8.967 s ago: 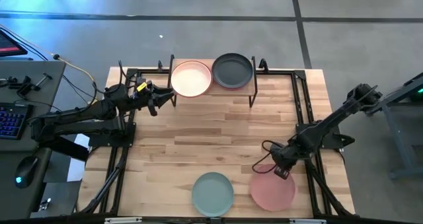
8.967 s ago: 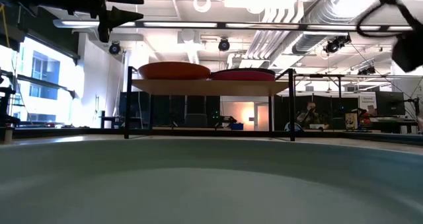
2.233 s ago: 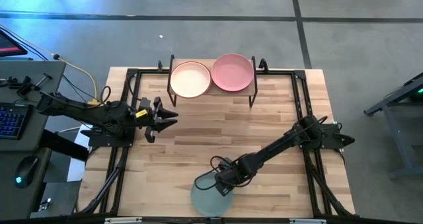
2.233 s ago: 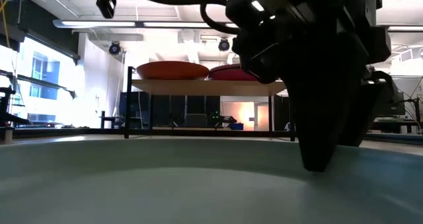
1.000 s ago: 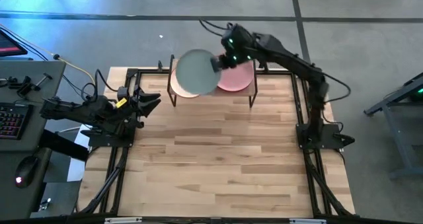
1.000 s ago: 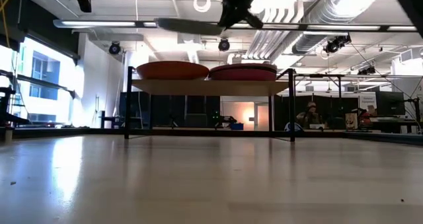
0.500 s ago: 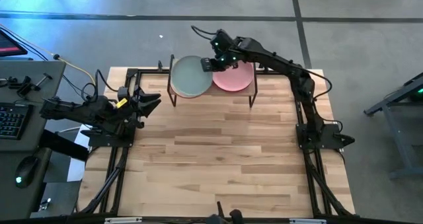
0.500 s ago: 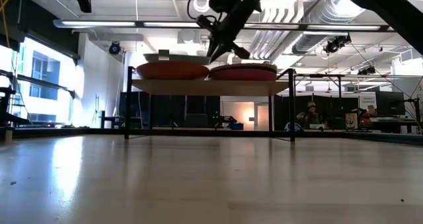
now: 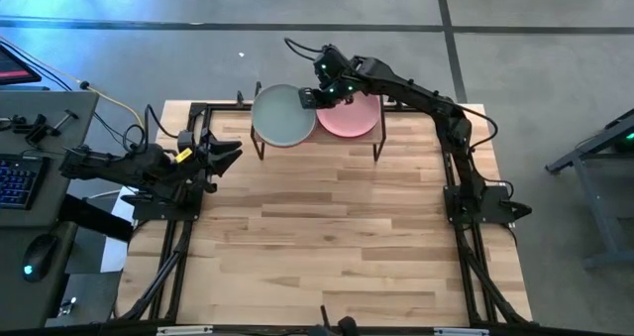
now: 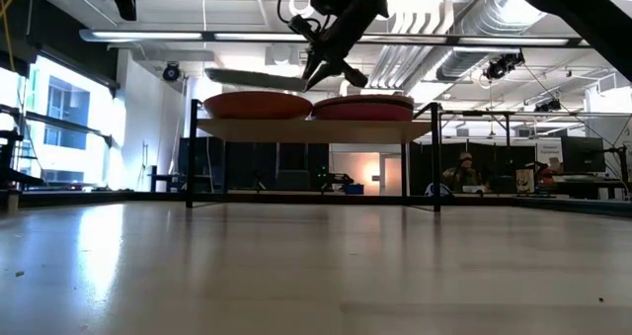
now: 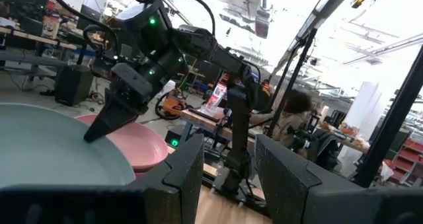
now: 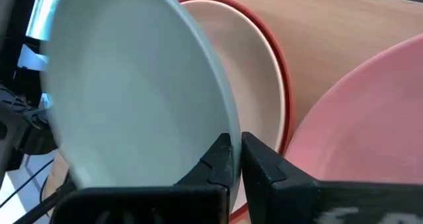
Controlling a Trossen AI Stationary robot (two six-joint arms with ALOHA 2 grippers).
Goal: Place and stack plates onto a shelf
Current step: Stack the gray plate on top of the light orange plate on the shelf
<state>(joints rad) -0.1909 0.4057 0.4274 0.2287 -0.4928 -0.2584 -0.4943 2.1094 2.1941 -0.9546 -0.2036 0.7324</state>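
Above the left stack, teal plate (image 9: 281,116) slightly higher.

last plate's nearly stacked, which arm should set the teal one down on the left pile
Right. Its pincer is shut on the pale teal plate, held just above the left stack on the shelf. The left pincer hangs off to the side.

A pale teal plate (image 9: 279,115) with a plain matte surface. Beneath it, a cream peach plate (image 12: 248,72) over a terracotta orange plate (image 12: 281,65). Beside them, a salmon pink plate (image 9: 353,119). The shelf (image 9: 315,141) has a light wood top and black legs. The table (image 9: 327,227) is pale striped wood. Both arms are black.
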